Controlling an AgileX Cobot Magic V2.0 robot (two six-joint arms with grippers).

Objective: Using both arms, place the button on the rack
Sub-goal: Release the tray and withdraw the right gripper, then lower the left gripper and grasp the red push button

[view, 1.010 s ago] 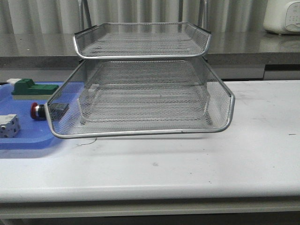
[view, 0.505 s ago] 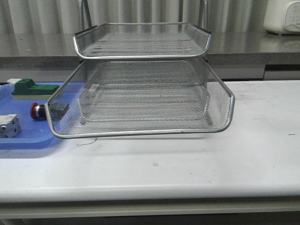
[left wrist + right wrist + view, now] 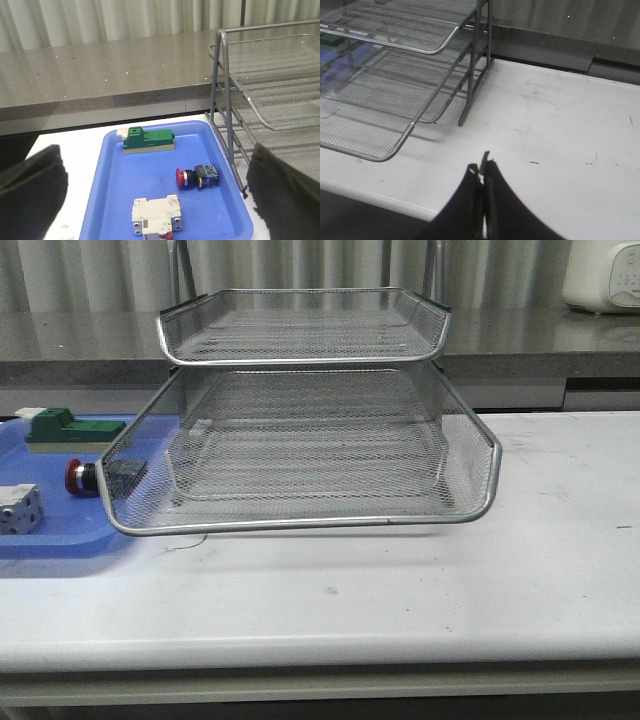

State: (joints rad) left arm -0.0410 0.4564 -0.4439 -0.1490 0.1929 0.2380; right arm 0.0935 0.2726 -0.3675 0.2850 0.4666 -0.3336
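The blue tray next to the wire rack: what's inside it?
The blue tray holds a green block, the red-capped button lying on its side, and a white cube. In the front view the rack covers its right end.

Front view faces the rack (image 3: 300, 440); wrist views flank it.

1. A flat blue tray (image 3: 115, 210) lies at the left end of the white desk (image 3: 400, 590).
2. A green rectangular block (image 3: 149, 140) with a white end rests on the far part of the tray.
3. A small white cube with holes (image 3: 18, 508) sits near the tray's front edge.
4. A grey stone ledge (image 3: 100, 75) runs behind the desk, with pale curtains (image 3: 100, 20) above it.
5. A white appliance (image 3: 602, 275) stands on the ledge at far right.
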